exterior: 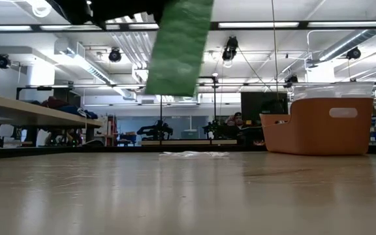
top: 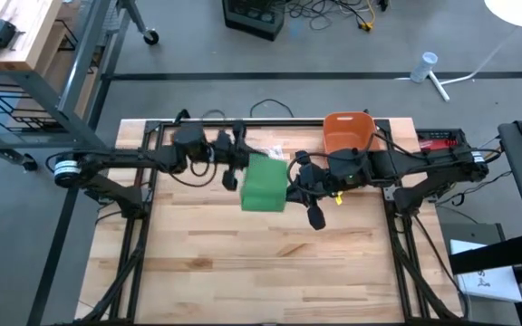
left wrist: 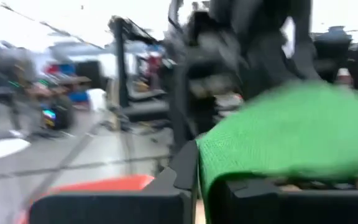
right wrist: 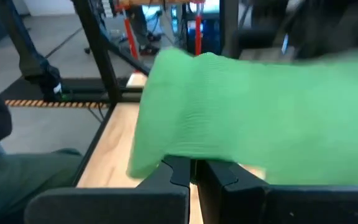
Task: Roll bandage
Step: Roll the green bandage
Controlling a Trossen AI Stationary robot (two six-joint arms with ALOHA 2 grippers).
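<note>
2 grippers hold the green bandage (top: 264, 184) up off the wooden table (top: 261, 263), stretched between them near the back middle. The left gripper (top: 234, 167) has its fingers pinched on one edge of the cloth, and the right gripper (top: 295, 181) has its fingers pressed together on the opposite edge. In the low view the bandage hangs slack and tilted, well clear of the tabletop. To roll it neatly, I judge both pinches should stay firm and level, keeping the strip taut so it does not fold or twist. An orange bin (top: 347, 132) sits just behind the right arm.
</note>
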